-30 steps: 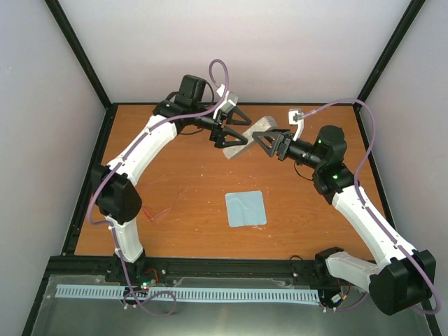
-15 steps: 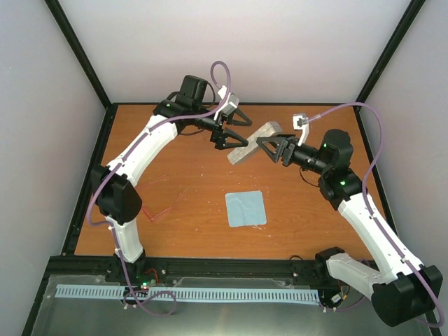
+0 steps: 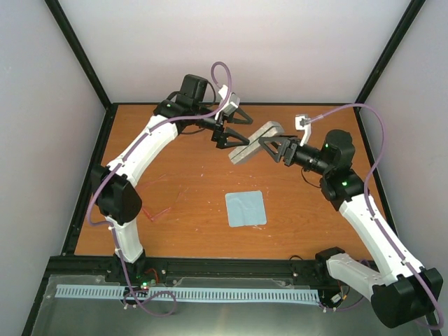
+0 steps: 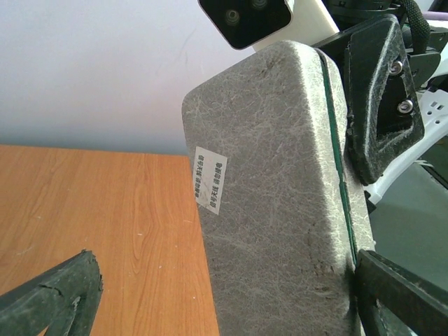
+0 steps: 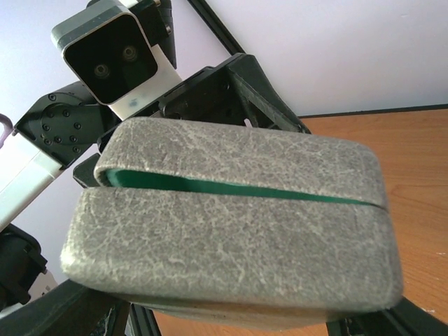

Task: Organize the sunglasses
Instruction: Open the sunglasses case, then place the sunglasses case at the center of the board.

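The grey oblong case hangs tilted above the back of the table, its lid almost closed with a green slit showing. My right gripper is shut on its right end; in the right wrist view the case fills the frame. My left gripper stands open at the case's left end. In the left wrist view the case lies between the wide jaws, with the left finger well apart from it. The sunglasses, thin and red-pink, lie on the table at the left.
A light blue square cloth lies flat on the wooden table in front of the case. Black frame posts and white walls close in the table's back and sides.
The right arm has carried the case a little to the right and tilted it more. The left gripper has stayed nearly in place, still open.
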{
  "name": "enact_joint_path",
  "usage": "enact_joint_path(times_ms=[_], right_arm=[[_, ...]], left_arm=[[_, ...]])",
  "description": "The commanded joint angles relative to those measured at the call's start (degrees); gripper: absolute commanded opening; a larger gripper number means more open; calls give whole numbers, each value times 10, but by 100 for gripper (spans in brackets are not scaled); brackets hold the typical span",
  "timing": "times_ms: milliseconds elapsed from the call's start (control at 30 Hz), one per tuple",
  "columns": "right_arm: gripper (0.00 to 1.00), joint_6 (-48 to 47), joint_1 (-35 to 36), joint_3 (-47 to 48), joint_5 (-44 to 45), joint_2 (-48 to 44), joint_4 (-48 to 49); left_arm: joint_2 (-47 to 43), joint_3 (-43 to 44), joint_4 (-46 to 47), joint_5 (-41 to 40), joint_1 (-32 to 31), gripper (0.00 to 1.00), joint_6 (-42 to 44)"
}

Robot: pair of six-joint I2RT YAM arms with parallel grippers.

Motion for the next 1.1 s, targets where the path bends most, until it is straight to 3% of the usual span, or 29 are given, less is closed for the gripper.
enact_joint_path(times_ms=[0,300,567,700,800,867,967,1000,1067], right_arm=[[3,29,10,8,-87,-48,53],[3,61,10,4,-87,-83,75],[3,53,10,6,-78,-88,50],[3,24,10,-10,-26,-102,33],[3,40,9,-42,-25,-98,78],[3,64,9,-69,-32,-88,132],[3,96,9,-105,-34,-67,221],[3,106,9,-113,-36,-53,249],[3,125,9,-123,-43,-27,301]], left_arm=[[17,2,54,-99,7,96,27],[66,28,67,-147,7,94,53],[119,100,52,-176,8,94,53],[111,137,82,-176,51,96,-17],[95,149,125,-109,118,95,-106],[88,154,145,-32,164,87,-166],[75,148,137,64,199,49,-201],[69,147,102,85,200,43,-165],[56,130,13,115,199,40,-70]])
